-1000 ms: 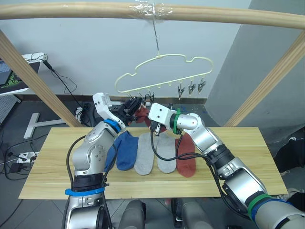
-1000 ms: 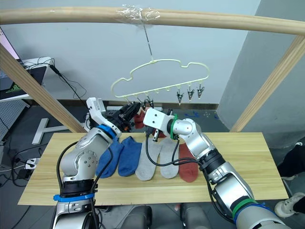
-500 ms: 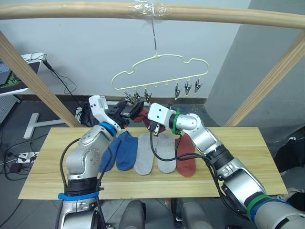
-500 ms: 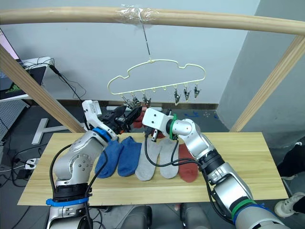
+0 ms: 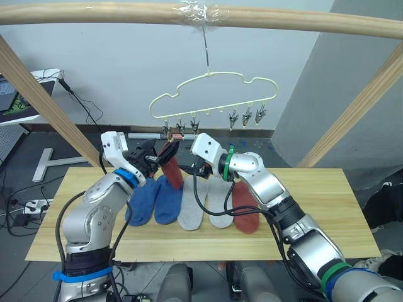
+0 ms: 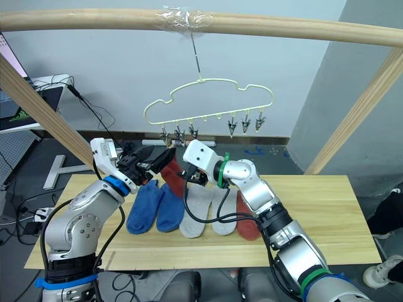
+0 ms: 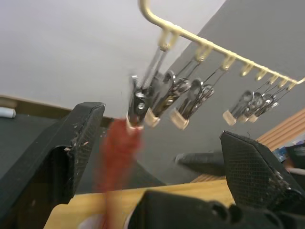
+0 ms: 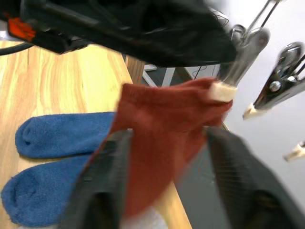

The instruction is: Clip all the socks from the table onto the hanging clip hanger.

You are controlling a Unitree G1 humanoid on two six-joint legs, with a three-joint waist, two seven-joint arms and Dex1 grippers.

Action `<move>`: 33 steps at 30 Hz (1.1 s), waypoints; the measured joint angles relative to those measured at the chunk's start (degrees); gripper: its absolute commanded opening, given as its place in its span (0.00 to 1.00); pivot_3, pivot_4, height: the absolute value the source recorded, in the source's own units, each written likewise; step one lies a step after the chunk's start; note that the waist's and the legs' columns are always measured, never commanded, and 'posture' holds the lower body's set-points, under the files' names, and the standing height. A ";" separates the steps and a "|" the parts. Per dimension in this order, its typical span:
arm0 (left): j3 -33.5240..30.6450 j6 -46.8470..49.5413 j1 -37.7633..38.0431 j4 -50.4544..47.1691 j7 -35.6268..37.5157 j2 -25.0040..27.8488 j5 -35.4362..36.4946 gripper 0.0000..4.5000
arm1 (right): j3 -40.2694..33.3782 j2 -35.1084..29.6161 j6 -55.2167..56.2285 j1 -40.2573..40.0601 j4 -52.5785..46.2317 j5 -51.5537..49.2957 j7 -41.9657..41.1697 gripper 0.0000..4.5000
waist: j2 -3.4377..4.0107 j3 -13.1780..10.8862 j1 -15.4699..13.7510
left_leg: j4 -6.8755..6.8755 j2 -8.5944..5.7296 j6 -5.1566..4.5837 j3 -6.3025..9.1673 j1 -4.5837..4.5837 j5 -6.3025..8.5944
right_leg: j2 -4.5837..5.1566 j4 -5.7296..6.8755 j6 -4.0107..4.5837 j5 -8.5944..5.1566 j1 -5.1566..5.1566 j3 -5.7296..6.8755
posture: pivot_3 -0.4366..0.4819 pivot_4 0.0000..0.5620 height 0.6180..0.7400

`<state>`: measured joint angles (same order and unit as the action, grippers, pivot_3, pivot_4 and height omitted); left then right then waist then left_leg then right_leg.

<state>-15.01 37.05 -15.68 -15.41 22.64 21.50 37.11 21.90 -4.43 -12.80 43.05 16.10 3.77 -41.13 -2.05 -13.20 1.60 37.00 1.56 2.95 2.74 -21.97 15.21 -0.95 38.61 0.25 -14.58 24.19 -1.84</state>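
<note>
Head stereo looks down; wrist cams close, seemingly sharing clip hanger (image 7: 200, 45).

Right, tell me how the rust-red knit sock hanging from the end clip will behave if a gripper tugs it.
The rust-red knit sock hangs limp below one small dark metal clip, so it is probably floppy and light. Held by a single edge, it would likely swing and stretch rather than resist. A firm tug may slip it free or tilt the thin pale-yellow wire hanger, which hangs from one hook.

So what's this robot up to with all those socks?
It is pegging socks onto the pale-yellow wire clip hanger hung from a wooden pole. One rust-red sock hangs from a clip at the hanger's left end, with both grippers close beside it. Five socks lie on the light wooden table.
</note>
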 measured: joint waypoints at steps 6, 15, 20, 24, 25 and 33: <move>-0.46 -0.11 3.27 -2.93 -0.08 1.26 -0.29 1.00 | -2.05 -4.20 -3.99 -6.40 -6.85 -2.58 -1.27 0.99 | 0.00 0.00 -0.19 | -0.01 -0.02 0.00 0.00 -0.04 0.00 | 0.03 -0.05 -0.01 -0.01 0.00 -0.01 | 0.55 0.35 1.00; 5.61 -7.47 2.95 -4.45 -3.37 -2.68 -8.38 0.86 | -10.18 -7.91 -9.37 -12.99 -16.92 -8.92 -0.17 1.00 | -0.01 0.01 -0.64 | 0.00 -0.03 0.01 0.01 -0.02 -0.01 | -0.01 -0.01 -0.11 -0.07 0.00 0.00 | 0.53 0.34 1.00; 9.57 -12.54 1.98 -3.87 -4.62 -3.88 -14.44 0.51 | -14.49 -10.91 -12.81 -16.27 -23.11 -13.50 -0.19 1.00 | -0.01 0.01 -0.67 | 0.01 -0.06 0.01 -0.09 -0.02 0.00 | 0.01 -0.02 -0.09 -0.05 0.00 -0.10 | 0.51 0.33 1.00; 11.13 -14.29 0.25 -1.31 -5.15 -5.38 -17.03 0.47 | -15.82 -11.00 -15.36 -16.91 -27.41 -17.45 -0.17 1.00 | -0.02 0.02 -0.49 | 0.02 -0.04 0.00 -0.08 0.00 -0.01 | -0.02 0.03 -0.26 -0.16 0.00 -0.07 | 0.50 0.33 1.00; 11.40 -15.04 -0.41 -0.15 -5.43 -5.82 -17.59 0.47 | -16.12 -11.02 -15.86 -16.91 -28.16 -18.40 -0.08 1.00 | -0.02 0.02 -0.50 | 0.03 -0.05 0.00 -0.09 0.00 -0.01 | -0.02 0.03 -0.27 -0.16 -0.01 -0.05 | 0.50 0.33 1.00; 12.84 -22.37 -5.57 10.11 -7.15 -9.59 -23.22 0.47 | -17.74 -11.33 -19.08 -16.23 -31.64 -22.15 2.14 1.00 | -0.03 0.03 -0.10 | 0.05 -0.08 0.00 -0.28 -0.04 -0.01 | -0.01 0.02 -0.20 -0.12 -0.01 -0.07 | 0.46 0.33 1.00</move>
<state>-2.17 14.68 -21.25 -5.30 15.49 11.91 13.89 4.15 -15.76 -31.88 26.82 -15.55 -18.37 -38.99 -2.09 -13.17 1.50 37.05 1.48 2.95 2.46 -22.00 15.20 -0.96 38.63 0.05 -14.70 24.18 -1.91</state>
